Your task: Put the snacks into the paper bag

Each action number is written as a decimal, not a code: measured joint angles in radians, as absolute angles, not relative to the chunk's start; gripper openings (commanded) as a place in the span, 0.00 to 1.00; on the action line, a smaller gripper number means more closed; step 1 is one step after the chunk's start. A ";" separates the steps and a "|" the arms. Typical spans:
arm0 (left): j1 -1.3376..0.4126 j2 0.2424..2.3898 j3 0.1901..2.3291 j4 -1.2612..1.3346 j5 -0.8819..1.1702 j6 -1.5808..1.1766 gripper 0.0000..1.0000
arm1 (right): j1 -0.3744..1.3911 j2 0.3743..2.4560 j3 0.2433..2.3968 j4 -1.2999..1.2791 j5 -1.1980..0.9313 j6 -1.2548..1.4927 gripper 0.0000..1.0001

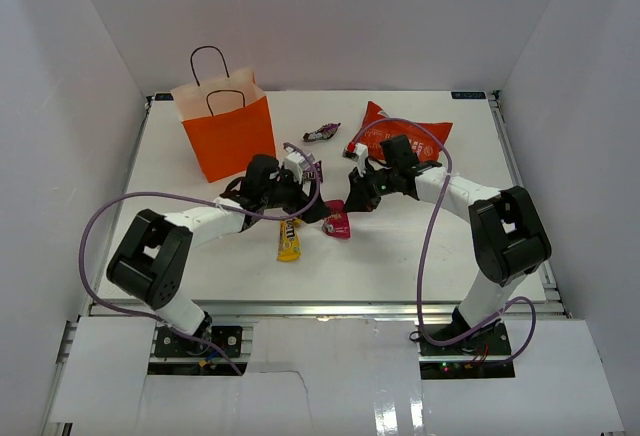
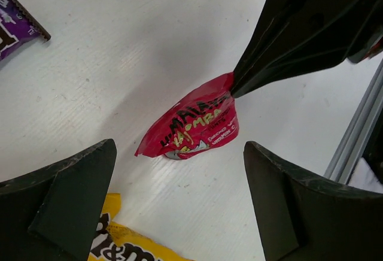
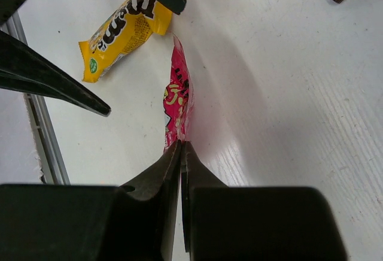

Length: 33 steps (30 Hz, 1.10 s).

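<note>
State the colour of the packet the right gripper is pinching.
Pinkish-red packet with yellow lettering; best in the left wrist view.

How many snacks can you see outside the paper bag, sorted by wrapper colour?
red chip bag: 1
yellow packet: 1
pink packet: 1
purple packet: 1
silver-dark packet: 1
Total: 5

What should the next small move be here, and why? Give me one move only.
Probably close the left gripper on the pink packet. The right gripper pinches one edge of it, shut, and the packet's free end sits between the open left fingers. The paper bag stands on the left arm's side, so a handover looks sensible.
</note>
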<state>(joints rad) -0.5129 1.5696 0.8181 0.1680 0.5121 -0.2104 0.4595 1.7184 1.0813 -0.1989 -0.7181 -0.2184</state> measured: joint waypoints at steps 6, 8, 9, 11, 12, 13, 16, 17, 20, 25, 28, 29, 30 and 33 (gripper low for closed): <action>-0.511 1.652 0.832 0.168 0.570 -0.080 0.94 | 0.458 1.719 1.081 -0.199 -0.717 -0.237 0.08; -0.509 1.681 0.853 0.166 0.585 -0.060 0.93 | 0.458 1.720 1.081 -0.199 -0.719 -0.241 0.08; -0.508 1.695 0.865 0.166 0.591 -0.052 0.91 | 0.458 1.720 1.081 -0.199 -0.719 -0.244 0.08; -0.506 1.720 0.891 0.166 0.604 -0.041 0.85 | 0.458 1.723 1.081 -0.199 -0.721 -0.244 0.08; -0.506 1.730 0.902 0.167 0.612 -0.040 0.79 | 0.458 1.724 1.081 -0.199 -0.722 -0.245 0.08; -0.506 1.741 0.914 0.167 0.622 -0.039 0.76 | 0.458 1.725 1.081 -0.199 -0.722 -0.245 0.08; -0.503 1.764 0.939 0.168 0.666 -0.043 0.60 | 0.458 1.725 1.081 -0.199 -0.723 -0.245 0.08; -0.503 1.772 0.944 0.168 0.682 -0.045 0.53 | 0.458 1.725 1.081 -0.199 -0.723 -0.244 0.08; -0.501 1.790 0.949 0.173 0.717 -0.060 0.27 | 0.458 1.726 1.081 -0.199 -0.726 -0.244 0.08; -0.499 1.797 0.949 0.173 0.743 -0.080 0.11 | 0.458 1.726 1.081 -0.199 -0.728 -0.245 0.08; -0.499 1.785 0.935 0.173 0.746 -0.089 0.00 | 0.455 1.726 1.081 -0.199 -0.727 -0.247 0.20; -0.500 1.774 0.926 0.173 0.742 -0.094 0.00 | 0.454 1.725 1.081 -0.201 -0.725 -0.247 0.36; -0.500 1.765 0.919 0.170 0.738 -0.097 0.00 | 0.452 1.725 1.082 -0.204 -0.725 -0.246 0.45; -0.499 1.687 0.882 0.158 0.714 -0.115 0.00 | 0.443 1.719 1.091 -0.224 -0.722 -0.265 0.62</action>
<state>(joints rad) -0.4992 1.6875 0.8818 0.1581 0.7139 -0.1150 0.4427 1.7191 1.0908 -0.2237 -0.7216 -0.2653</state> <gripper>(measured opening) 0.034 0.554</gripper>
